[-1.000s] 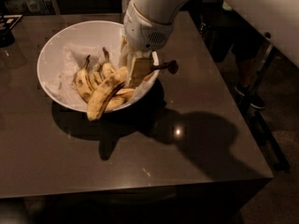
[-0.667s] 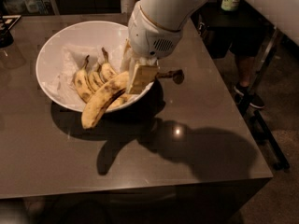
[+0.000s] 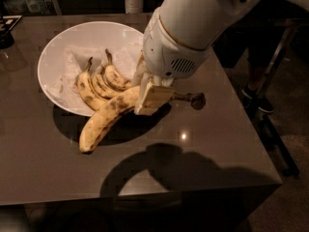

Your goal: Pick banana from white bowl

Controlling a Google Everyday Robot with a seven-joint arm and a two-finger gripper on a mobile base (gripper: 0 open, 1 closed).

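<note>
The long speckled banana hangs in the air, tip low at the front left, over the bowl's near rim. Its dark stem with a blackish knob sticks out to the right. My gripper is shut on the banana near its stem end, with a tan finger across it. The white bowl with crumpled paper lining sits on the dark table at the back left. Three shorter spotted bananas lie inside it.
The dark brown table has its right edge and front edge close by. A dark object sits at the table's far left. A person's shoe shows on the floor to the right.
The banana has risen out of the bowl in my gripper and now hangs over the near rim. The arm has come up toward the camera.
</note>
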